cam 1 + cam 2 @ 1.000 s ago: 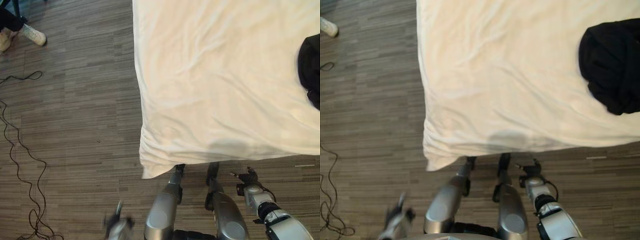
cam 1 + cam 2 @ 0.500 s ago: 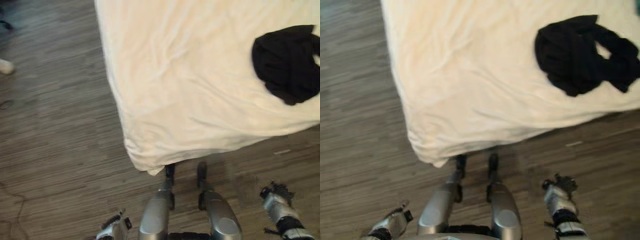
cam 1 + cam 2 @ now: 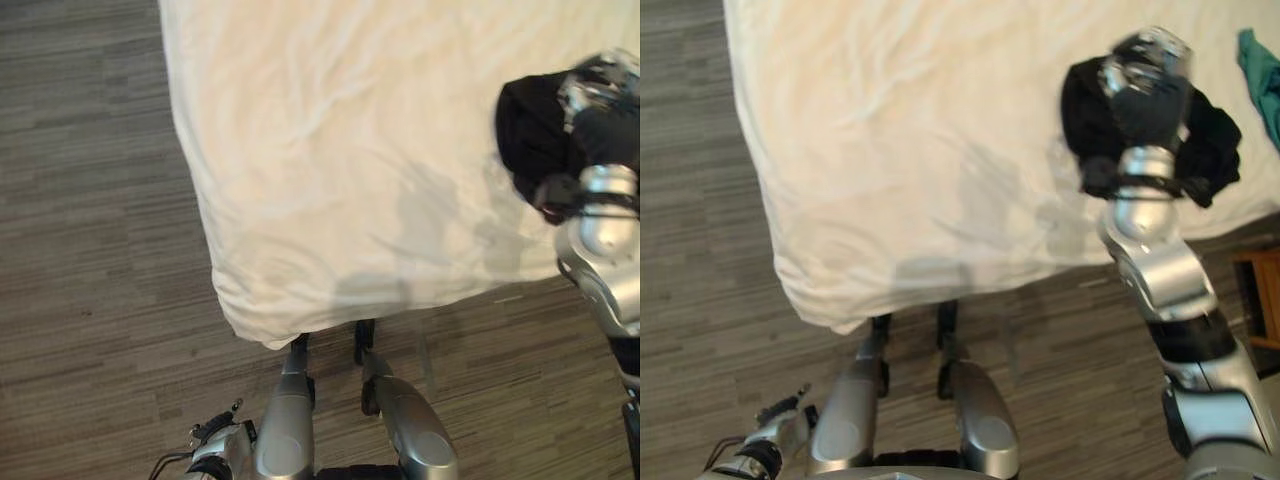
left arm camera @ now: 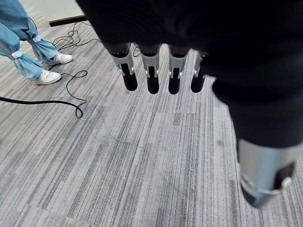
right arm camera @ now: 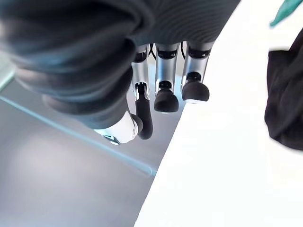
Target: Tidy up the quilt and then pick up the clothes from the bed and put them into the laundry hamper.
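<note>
The right hand [image 3: 1147, 88] moves above the black clothes [image 3: 1090, 120] near the bed's [image 3: 890, 150] front edge, its fingers [image 5: 166, 97] mostly closed and holding nothing.

One cream quilt [image 3: 910, 130] covers the bed; on it lie two garments, one black garment [image 3: 1215, 150] near the bed's front edge and one teal garment [image 3: 1265, 80] at its right edge. One person's two legs [image 4: 28, 42] stand on the floor.

- Bright, even indoor light, warm on the quilt [image 3: 330, 150]
- Soft grey shadows across the quilt near its front edge
- Motion blur on the raised right robot hand [image 3: 1145, 75]
- Close dark cover out of focus in wrist views
</note>
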Robot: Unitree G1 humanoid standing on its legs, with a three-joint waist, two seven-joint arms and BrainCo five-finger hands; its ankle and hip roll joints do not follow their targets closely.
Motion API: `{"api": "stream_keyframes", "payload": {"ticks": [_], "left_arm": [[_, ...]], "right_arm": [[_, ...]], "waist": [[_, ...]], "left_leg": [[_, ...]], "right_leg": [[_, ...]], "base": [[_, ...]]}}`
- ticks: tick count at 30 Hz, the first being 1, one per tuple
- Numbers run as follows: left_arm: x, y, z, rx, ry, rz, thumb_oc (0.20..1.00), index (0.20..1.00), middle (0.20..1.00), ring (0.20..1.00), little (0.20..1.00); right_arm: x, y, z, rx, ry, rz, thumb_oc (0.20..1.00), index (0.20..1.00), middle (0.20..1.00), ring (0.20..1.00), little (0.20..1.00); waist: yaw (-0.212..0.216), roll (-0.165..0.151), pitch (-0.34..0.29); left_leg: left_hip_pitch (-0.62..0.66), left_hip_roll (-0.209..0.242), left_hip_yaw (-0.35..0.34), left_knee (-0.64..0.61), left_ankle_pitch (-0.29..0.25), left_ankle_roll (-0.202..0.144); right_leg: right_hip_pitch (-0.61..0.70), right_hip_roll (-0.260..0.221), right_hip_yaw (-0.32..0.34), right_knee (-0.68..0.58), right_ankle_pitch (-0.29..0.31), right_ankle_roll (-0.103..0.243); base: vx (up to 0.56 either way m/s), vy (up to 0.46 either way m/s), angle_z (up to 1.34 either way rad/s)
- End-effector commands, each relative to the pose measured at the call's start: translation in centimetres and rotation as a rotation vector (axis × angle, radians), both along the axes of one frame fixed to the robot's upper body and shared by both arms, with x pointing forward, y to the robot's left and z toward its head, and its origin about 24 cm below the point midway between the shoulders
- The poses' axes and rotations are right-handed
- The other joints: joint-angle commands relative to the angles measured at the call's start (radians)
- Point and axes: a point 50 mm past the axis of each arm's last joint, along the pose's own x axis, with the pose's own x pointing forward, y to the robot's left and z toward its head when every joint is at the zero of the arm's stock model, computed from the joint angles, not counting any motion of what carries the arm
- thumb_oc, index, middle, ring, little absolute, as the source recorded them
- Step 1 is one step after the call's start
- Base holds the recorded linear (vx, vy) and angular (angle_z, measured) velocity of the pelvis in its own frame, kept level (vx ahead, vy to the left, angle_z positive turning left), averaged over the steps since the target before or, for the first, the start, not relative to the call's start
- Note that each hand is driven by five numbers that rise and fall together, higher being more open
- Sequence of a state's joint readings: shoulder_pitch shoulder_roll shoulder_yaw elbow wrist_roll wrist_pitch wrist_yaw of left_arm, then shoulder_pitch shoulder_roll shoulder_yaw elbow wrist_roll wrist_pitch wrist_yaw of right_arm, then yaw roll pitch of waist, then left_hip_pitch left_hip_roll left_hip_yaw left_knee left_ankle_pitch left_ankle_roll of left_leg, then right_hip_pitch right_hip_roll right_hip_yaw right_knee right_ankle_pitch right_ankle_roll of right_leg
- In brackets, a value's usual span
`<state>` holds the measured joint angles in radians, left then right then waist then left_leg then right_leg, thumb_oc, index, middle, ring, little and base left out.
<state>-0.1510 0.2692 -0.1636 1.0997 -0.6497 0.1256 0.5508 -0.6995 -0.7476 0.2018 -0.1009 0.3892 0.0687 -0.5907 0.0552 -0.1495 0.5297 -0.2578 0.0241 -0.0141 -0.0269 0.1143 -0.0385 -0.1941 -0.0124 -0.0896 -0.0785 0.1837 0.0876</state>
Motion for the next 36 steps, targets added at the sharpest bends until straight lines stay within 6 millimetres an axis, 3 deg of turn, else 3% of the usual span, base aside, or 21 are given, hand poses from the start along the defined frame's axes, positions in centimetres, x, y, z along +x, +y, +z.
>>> {"api": "stream_keyframes", "payload": {"ticks": [1, 4, 5, 8, 11, 15, 16, 18, 21, 23, 27, 28, 31, 35, 36], "left_arm": [[-1.5, 0.6, -0.4, 0.04, 0.059, -0.072, 1.0, 1.0, 1.0, 1.0, 1.0], [-1.7, 0.8, -0.4, 0.026, 0.05, -0.09, 1.0, 1.0, 1.0, 1.0, 1.0], [-1.9, 1.0, -0.5, 0.013, 0.043, -0.11, 1.0, 1.0, 1.0, 1.0, 1.0], [-1.9, 0.8, -0.5, -0.001, 0.038, -0.132, 1.0, 1.0, 1.0, 1.0, 1.0], [-1.6, -0.1, -0.7, -0.04, 0.01, -0.154, 1.0, 1.0, 1.0, 1.0, 1.0], [-0.8, -1.5, -0.7, -0.078, -0.036, -0.168, 1.0, 1.0, 1.0, 1.0, 1.0], [-0.4, -2.8, -0.7, -0.091, -0.053, -0.197, 1.0, 1.0, 1.0, 1.0, 1.0], [-0.2, -3.6, -0.8, -0.092, -0.057, -0.229, 1.0, 1.0, 1.0, 1.0, 1.0], [0.5, -4.5, -0.6, -0.101, -0.088, -0.225, 1.0, 1.0, 1.0, 1.0, 1.0], [1.2, -5.4, -0.4, -0.116, -0.12, -0.21, 1.0, 1.0, 1.0, 1.0, 1.0], [1.9, -6.0, -0.1, -0.123, -0.146, -0.199, 1.0, 1.0, 1.0, 1.0, 1.0], [2.3, -6.1, 0.1, -0.119, -0.155, -0.188, 1.0, 1.0, 1.0, 1.0, 1.0], [3.0, -5.7, 0.5, -0.101, -0.145, -0.155, 1.0, 1.0, 1.0, 1.0, 1.0], [3.5, -5.1, 0.8, -0.068, -0.112, -0.144, 1.0, 1.0, 1.0, 1.0, 1.0], [3.2, -4.6, 0.7, -0.047, -0.083, -0.139, 1.0, 1.0, 1.0, 1.0, 1.0]], "right_arm": [[0.8, 1.2, 3.4, -0.065, -0.142, -0.021, 0.2, 0.2, 0.2, 0.2, 0.2], [2.5, 2.6, 4.1, -0.067, -0.146, -0.015, 0.2, 0.2, 0.2, 0.2, 0.2], [3.5, 3.5, 3.8, -0.07, -0.124, -0.002, 0.2, 0.2, 0.2, 0.2, 0.2], [4.1, 4.5, 3.2, -0.101, -0.098, 0.02, 0.2, 0.2, 0.2, 0.2, 0.2], [5.0, 7.1, 0.8, -0.117, -0.022, 0.118, 0.2, 0.2, 0.2, 0.2, 0.2], [5.6, 9.4, -1.5, -0.129, 0.065, 0.209, 0.2, 0.2, 0.2, 0.2, 0.2], [5.1, 11.6, -3.2, -0.137, 0.121, 0.325, 0.2, 0.2, 0.2, 0.2, 0.2], [4.0, 14.4, -4.6, -0.161, 0.15, 0.459, 0.2, 0.2, 0.2, 0.2, 0.2], [1.4, 18.6, -5.7, -0.189, 0.163, 0.673, 0.2, 0.2, 0.2, 0.2, 0.2], [-1.7, 21.9, -6.1, -0.229, 0.167, 0.87, 0.2, 0.2, 0.2, 0.2, 0.2], [-4.6, 24.1, -6.7, -0.293, 0.17, 1.057, 0.2, 0.2, 0.2, 0.2, 0.2], [-6.2, 25.0, -7.0, -0.352, 0.162, 1.157, 0.2, 0.2, 0.2, 0.2, 0.2], [-7.9, 25.7, -7.8, -0.392, 0.161, 1.207, 0.2, 0.2, 0.2, 0.2, 0.2], [-7.4, 25.3, -8.1, -0.346, 0.136, 1.107, 0.2, 0.2, 0.2, 0.2, 0.2], [-6.1, 24.0, -7.4, -0.292, 0.079, 1.004, 0.2, 0.2, 0.2, 0.2, 0.2]], "waist": [[0.059, -0.001, -0.01], [0.089, 0.021, -0.01], [0.109, 0.043, -0.01], [0.121, 0.064, -0.01], [0.132, 0.096, -0.01], [0.138, 0.113, -0.01], [0.137, 0.123, -0.01], [0.134, 0.125, -0.01], [0.127, 0.119, -0.01], [0.122, 0.109, -0.01], [0.118, 0.099, -0.01], [0.118, 0.09, -0.01], [0.115, 0.066, -0.01], [0.116, 0.048, -0.01], [0.119, 0.041, -0.01]], "left_leg": [[-0.044, -0.016, -0.01, 0.113, -0.184, 0.017], [-0.091, -0.031, -0.022, 0.113, -0.174, 0.02], [-0.132, -0.042, -0.037, 0.113, -0.162, 0.022], [-0.169, -0.05, -0.052, 0.11, -0.149, 0.023], [-0.22, -0.062, -0.062, 0.112, -0.134, 0.022], [-0.254, -0.068, -0.063, 0.117, -0.129, 0.025], [-0.268, -0.069, -0.064, 0.112, -0.124, 0.024], [-0.266, -0.073, -0.067, 0.107, -0.12, 0.023], [-0.26, -0.074, -0.06, 0.099, -0.119, 0.023], [-0.245, -0.072, -0.054, 0.093, -0.12, 0.022], [-0.228, -0.069, -0.049, 0.089, -0.123, 0.021], [-0.214, -0.066, -0.049, 0.088, -0.128, 0.019], [-0.187, -0.059, -0.055, 0.089, -0.139, 0.017], [-0.147, -0.053, -0.057, 0.089, -0.151, 0.019], [-0.118, -0.051, -0.061, 0.088, -0.159, 0.023]], "right_leg": [[-0.059, -0.105, 0.049, 0.067, -0.086, 0.081], [-0.093, -0.109, 0.031, 0.066, -0.085, 0.076], [-0.128, -0.114, 0.011, 0.076, -0.089, 0.071], [-0.166, -0.12, -0.006, 0.087, -0.091, 0.067], [-0.223, -0.128, -0.024, 0.106, -0.094, 0.059], [-0.258, -0.133, -0.031, 0.114, -0.096, 0.055], [-0.271, -0.136, -0.036, 0.11, -0.096, 0.05], [-0.273, -0.136, -0.038, 0.108, -0.092, 0.05], [-0.274, -0.136, -0.035, 0.108, -0.092, 0.051], [-0.264, -0.134, -0.028, 0.105, -0.091, 0.055], [-0.248, -0.133, -0.022, 0.101, -0.089, 0.06], [-0.233, -0.131, -0.02, 0.098, -0.09, 0.065], [-0.203, -0.129, -0.013, 0.093, -0.09, 0.073], [-0.167, -0.13, -0.007, 0.092, -0.092, 0.077], [-0.141, -0.132, -0.004, 0.096, -0.097, 0.081]], "base": [[-0.07, -0.029, 0.27], [-0.1, 0.018, 0.28], [-0.09, 0.052, 0.24], [-0.1, 0.067, 0.29], [-0.07, 0.08, 0.19], [-0.05, 0.06, -0.02], [-0.06, 0.068, -0.06], [-0.05, 0.062, -0.01], [-0.05, 0.064, -0.05], [-0.04, 0.059, 0.01], [-0.03, 0.032, 0.02], [-0.04, 0.003, 0.07], [-0.03, -0.038, 0.03], [0.0, -0.052, 0.02], [0.02, -0.061, -0.07]]}}
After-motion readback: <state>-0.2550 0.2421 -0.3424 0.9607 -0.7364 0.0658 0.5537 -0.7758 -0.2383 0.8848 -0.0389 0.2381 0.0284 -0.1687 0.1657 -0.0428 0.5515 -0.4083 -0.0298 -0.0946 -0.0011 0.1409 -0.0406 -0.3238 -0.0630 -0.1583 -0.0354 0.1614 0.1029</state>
